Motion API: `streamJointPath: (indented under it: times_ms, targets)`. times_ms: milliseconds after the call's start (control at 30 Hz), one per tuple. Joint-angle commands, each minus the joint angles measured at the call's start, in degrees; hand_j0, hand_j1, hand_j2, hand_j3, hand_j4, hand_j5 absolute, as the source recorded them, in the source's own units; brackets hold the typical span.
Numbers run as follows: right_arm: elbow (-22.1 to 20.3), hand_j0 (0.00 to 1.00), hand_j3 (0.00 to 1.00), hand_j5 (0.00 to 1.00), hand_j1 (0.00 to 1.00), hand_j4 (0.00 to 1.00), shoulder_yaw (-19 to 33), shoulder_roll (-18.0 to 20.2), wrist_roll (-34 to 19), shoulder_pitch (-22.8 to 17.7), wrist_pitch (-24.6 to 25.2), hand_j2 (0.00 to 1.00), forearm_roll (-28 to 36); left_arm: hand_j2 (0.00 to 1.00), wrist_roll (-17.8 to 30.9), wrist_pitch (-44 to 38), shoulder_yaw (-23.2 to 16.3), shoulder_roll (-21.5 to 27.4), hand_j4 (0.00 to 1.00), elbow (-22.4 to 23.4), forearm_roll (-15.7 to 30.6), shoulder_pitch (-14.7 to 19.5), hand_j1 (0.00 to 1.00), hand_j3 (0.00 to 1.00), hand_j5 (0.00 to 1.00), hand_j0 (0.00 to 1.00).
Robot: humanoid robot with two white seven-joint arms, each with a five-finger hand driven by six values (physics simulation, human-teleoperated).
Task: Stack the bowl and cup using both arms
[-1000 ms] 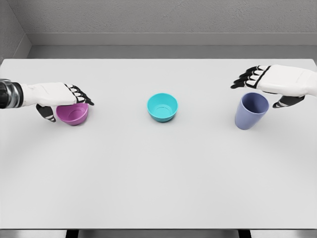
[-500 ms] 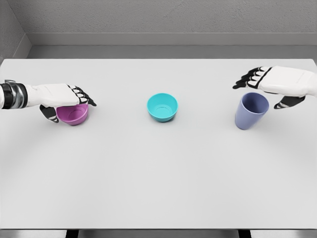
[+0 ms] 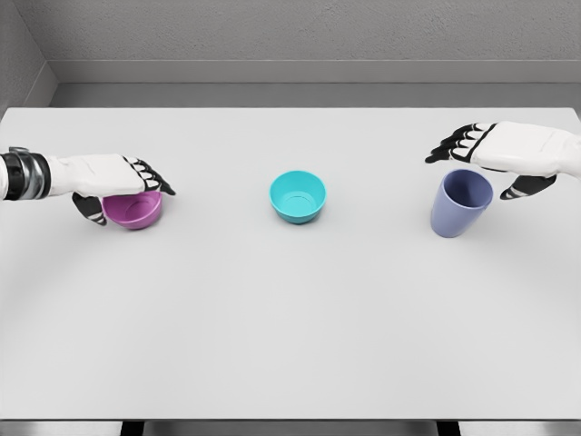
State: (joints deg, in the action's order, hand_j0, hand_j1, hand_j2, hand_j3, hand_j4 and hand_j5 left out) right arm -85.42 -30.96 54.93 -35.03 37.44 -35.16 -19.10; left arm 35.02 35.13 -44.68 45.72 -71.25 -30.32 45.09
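Note:
A purple bowl (image 3: 136, 211) sits at the table's left. My left hand (image 3: 130, 200) lies over it, fingers draped across the far rim and thumb (image 3: 91, 208) against the left wall, not closed on the bowl. In the middle stands a teal bowl (image 3: 297, 196), untouched. At the right is a blue-violet cup (image 3: 460, 203), upright. My right hand (image 3: 472, 173) hovers just above and behind the cup. Its fingers (image 3: 451, 145) stretch out to the left and its thumb (image 3: 522, 187) hangs to the right of the cup, so the hand is open and apart from the cup.
The white table (image 3: 290, 318) runs to a grey back wall (image 3: 290, 36). Its front edge lies near the bottom of the view, and both arms enter from the sides.
Almost nothing: the left hand's fingers settled a touch lower onto the purple bowl's rim. The right hand drifted slightly over the cup. Bowls and cup have not moved.

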Motion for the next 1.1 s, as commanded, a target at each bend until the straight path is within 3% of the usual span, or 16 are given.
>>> streamJointPath:
  times_ms: [0,967,1067]
  targets:
    - [0.08,1.0,1.0,1.0,1.0,1.0,0.02,-0.35,0.03,0.09,0.16,1.0,0.29,1.0,-0.02,-0.13,-0.05,-0.29,1.0,0.67,-0.09,0.0,1.0,1.0,1.0,1.0]
    - [1.92,1.0,1.0,1.0,1.0,1.0,-1.65,-0.79,0.03,0.79,0.16,1.0,0.38,1.0,-0.02,-0.13,-0.14,-1.6,1.0,2.08,-0.79,0.26,1.0,1.0,1.0,1.0]
    - [1.92,1.0,1.0,1.0,1.0,1.0,-1.65,-0.79,0.03,0.79,0.16,1.0,0.38,0.92,-0.02,-0.13,-0.14,-1.96,0.92,2.08,-1.41,0.26,0.92,0.92,0.92,0.92]
